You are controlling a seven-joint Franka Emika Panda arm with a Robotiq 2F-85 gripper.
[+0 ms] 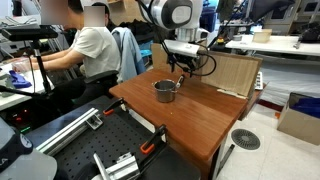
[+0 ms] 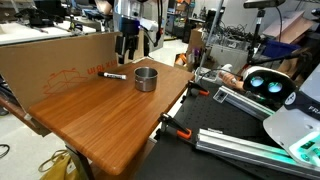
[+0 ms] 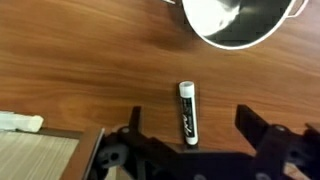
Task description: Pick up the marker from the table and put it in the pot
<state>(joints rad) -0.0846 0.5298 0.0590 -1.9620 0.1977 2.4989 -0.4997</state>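
Observation:
The marker, white with a black label, lies flat on the reddish-brown table, between my gripper's two open fingers in the wrist view. In an exterior view the marker lies just beside the shiny silver pot, and the gripper hangs a little above it, empty. The pot shows as well in the wrist view and in an exterior view, where the gripper is beside and above it. In that view the marker shows under the gripper.
A cardboard panel stands along the table's far edge, also seen in an exterior view. A seated person is beside the table. A black workbench with rails and clamps adjoins the table.

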